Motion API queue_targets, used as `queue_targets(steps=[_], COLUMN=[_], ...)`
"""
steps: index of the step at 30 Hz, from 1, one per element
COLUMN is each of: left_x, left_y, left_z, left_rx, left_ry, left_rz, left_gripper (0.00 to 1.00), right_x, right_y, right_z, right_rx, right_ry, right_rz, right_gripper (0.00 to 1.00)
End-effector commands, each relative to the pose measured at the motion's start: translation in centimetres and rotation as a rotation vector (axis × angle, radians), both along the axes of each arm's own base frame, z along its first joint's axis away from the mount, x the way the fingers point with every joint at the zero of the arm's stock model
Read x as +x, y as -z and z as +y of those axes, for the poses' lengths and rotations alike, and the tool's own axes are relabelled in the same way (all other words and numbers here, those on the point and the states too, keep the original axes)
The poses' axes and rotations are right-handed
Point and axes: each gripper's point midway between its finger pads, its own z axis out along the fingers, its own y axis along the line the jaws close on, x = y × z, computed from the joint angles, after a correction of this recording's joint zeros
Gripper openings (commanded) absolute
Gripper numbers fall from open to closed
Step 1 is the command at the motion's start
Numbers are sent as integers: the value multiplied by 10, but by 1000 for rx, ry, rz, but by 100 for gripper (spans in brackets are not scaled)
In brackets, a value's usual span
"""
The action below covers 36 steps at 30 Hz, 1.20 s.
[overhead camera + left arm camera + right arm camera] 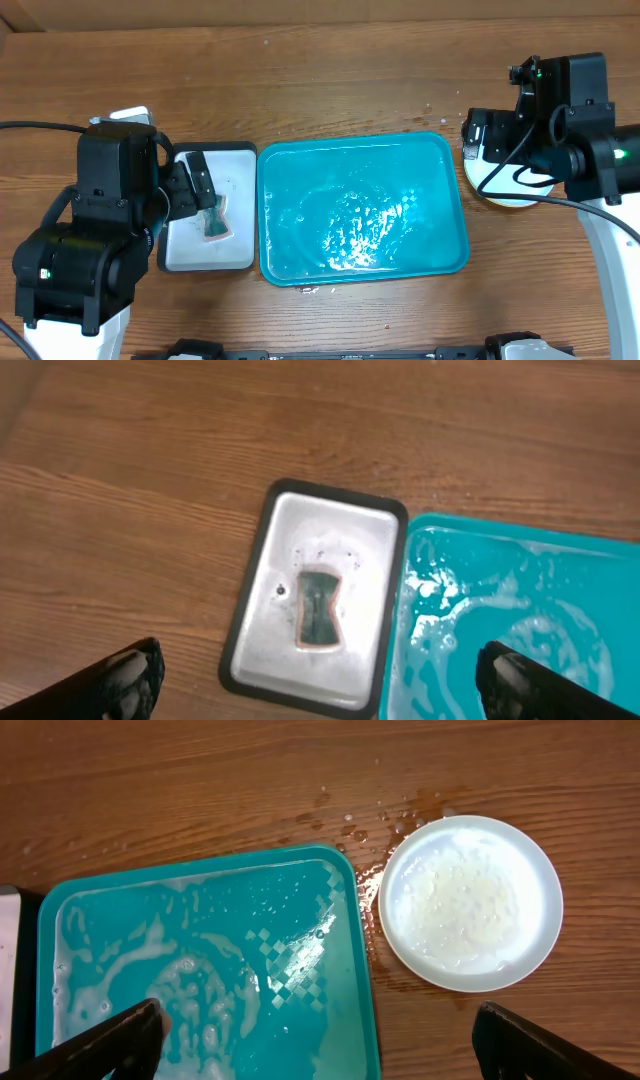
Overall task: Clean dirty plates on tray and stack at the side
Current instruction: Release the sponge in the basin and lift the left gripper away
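The turquoise tray (300,170) lies mid-table and holds only soapy water; it also shows in the right wrist view (120,920) and the left wrist view (520,590). A wet white plate with a pale rim (470,902) sits on the wood just right of the tray, with suds on it. In the overhead view the plate (500,192) is partly hidden under my right arm, and I cannot tell how many plates lie beneath it. My right gripper (325,1040) is open and empty, above the tray's right edge. My left gripper (330,685) is open and empty, above the small tray.
A small black-rimmed white tray (262,550) lies left of the turquoise tray, with a teal sponge (320,607) in it; both show in the overhead view, tray (190,258) and sponge (215,222). Water drops lie on the wood (390,825) between tray and plate.
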Motion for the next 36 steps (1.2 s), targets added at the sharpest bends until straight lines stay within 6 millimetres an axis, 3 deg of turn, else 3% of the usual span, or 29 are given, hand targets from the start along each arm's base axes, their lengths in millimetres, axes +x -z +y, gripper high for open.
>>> queue_targets(steps=[1,6,14,19,21,24,28,32,36], left_x=[8,37,63,79,82,76,52,28,11], left_y=[-3,-32,-73,-120,-151,-185,-221,-234,-228], left_z=[-10,-33,-39,-61,-76,-81,-78,-71,-58], left_rx=[14,73,86,27,-4,-5,8,22,43], left_ry=[94,316,330,415,482,510,510,493,458], left_rz=[-15,-173,-373,-583,-716,-852,-986,-1041,-1053], left_gripper=[100,100,100,100,100,100,100,100,100], right_x=[3,3,3,3,3,3,3,3,3], right_y=[-10,-10,-10,-10,-10,-10,-10,-10,-10], right_z=[1,1,1,1,1,1,1,1,1], right_rx=[-3,-3,-3,-3,-3,-3,-3,-3,-3], right_ry=[-5,-5,-5,-5,-5,-5,-5,-5,-5], right_rz=[-36,-36,-36,-36,-36,-36,-36,-36,-36], right_gripper=[100,100,99,100,100,100,100,100,100])
